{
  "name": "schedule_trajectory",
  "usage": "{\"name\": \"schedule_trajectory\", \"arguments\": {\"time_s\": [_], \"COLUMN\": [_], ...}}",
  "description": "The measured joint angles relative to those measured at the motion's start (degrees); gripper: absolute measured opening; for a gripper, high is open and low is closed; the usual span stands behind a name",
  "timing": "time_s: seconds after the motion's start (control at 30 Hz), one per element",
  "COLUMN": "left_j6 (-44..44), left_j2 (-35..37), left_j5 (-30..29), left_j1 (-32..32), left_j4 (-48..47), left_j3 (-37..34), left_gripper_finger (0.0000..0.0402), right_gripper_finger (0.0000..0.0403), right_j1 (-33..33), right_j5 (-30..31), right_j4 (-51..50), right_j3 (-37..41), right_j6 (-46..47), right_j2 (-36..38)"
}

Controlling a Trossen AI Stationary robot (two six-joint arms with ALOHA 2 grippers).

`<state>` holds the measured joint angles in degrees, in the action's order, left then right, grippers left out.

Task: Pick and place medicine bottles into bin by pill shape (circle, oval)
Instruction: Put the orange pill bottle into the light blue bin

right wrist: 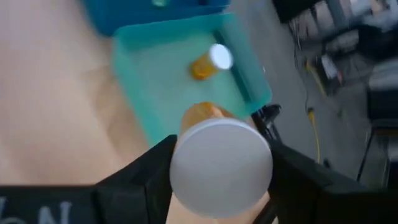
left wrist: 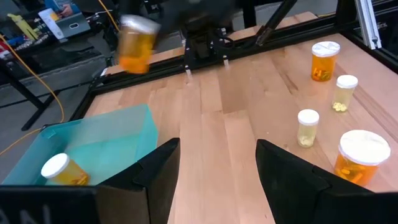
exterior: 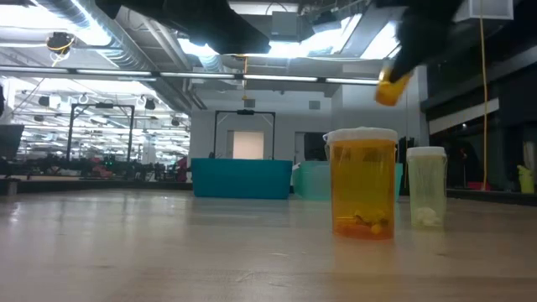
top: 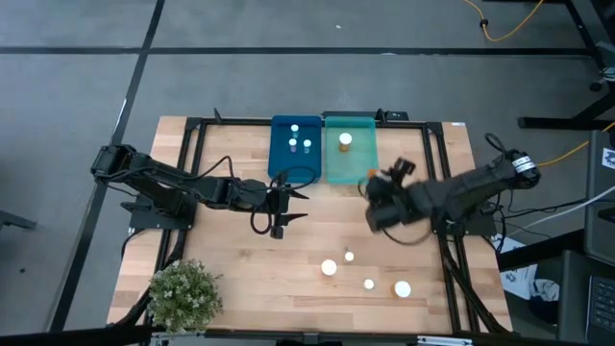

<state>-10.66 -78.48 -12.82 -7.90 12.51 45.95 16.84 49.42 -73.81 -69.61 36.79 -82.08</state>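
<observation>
My right gripper (top: 375, 188) hangs above the table by the teal bin's (top: 350, 161) near right corner, shut on an amber medicine bottle (right wrist: 219, 163) with a white cap. One amber bottle (right wrist: 211, 61) lies on its side in the teal bin. The blue bin (top: 295, 144) beside it holds several small bottles. Several more bottles stand upright on the near right of the table, among them a wide amber one (exterior: 363, 195) and a slim clear one (exterior: 426, 186). My left gripper (top: 288, 202) waits open in front of the blue bin, nothing between its fingers. My right gripper pinches the bottle at its cap end (right wrist: 186, 163) between its two fingers (right wrist: 140, 180), one on each side. The cap faces back toward the wrist and the amber body (right wrist: 204, 114) sticks out forward, slanting down toward the teal bin. The bottle is lifted clear of the table.
A potted plant (top: 183, 293) stands at the near left corner. A black frame (top: 192, 144) runs around the table's edges. Bare wood lies between the bins and the standing bottles (top: 329, 267).
</observation>
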Motion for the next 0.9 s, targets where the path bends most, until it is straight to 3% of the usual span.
{"name": "schedule_trajectory", "arguments": {"time_s": [0.13, 0.37, 0.53, 0.7, 0.9], "left_j6": [0.0, 0.0, 0.0, 0.0, 0.0], "left_j2": [0.0, 0.0, 0.0, 0.0, 0.0], "left_j5": [0.0, 0.0, 0.0, 0.0, 0.0], "left_j1": [0.0, 0.0, 0.0, 0.0, 0.0], "left_j4": [0.0, 0.0, 0.0, 0.0, 0.0], "left_j3": [0.0, 0.0, 0.0, 0.0, 0.0], "left_gripper_finger": [0.0202, 0.0202, 0.0202, 0.0202, 0.0202], "right_gripper_finger": [0.0209, 0.0209, 0.0209, 0.021, 0.021], "right_j1": [-11.7, -33.2, -44.5, -49.0, -49.5], "right_j5": [-2.1, -24.0, -39.7, -43.0, -43.5], "right_j4": [7.8, 29.4, 37.4, 38.4, 41.0], "right_j3": [-0.7, 4.0, 8.3, 9.7, 9.7], "right_j6": [-10.0, -30.3, -32.8, -32.8, -34.4], "right_j2": [0.0, 0.0, -0.6, -4.4, -9.4]}}
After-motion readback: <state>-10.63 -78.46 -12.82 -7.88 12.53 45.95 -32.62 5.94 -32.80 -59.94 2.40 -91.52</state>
